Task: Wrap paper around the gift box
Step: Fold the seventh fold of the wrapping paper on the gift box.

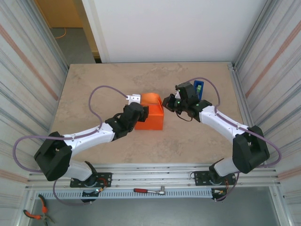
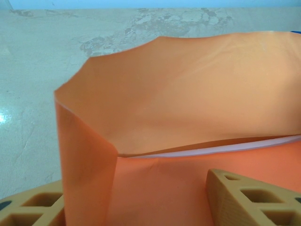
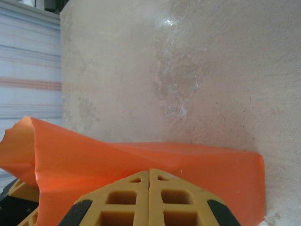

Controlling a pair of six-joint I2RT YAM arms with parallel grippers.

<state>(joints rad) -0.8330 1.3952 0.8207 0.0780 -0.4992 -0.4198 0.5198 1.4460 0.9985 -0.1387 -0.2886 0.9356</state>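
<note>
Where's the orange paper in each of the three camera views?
Top external: the paper sits at the middle of the table, one flap raised at its far side.
Left wrist: the paper covers most of the picture, a flap standing up behind a fold.
Right wrist: the paper stretches across the lower half, its left end lifted.
Shared landmark: the beige marbled table under it.

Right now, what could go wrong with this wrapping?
The thin bright orange paper sheet stands up as a loose flap, not pressed flat, so it may spring open. The left pincer straddles a fold, so a careless push could crumple or tear it.
</note>
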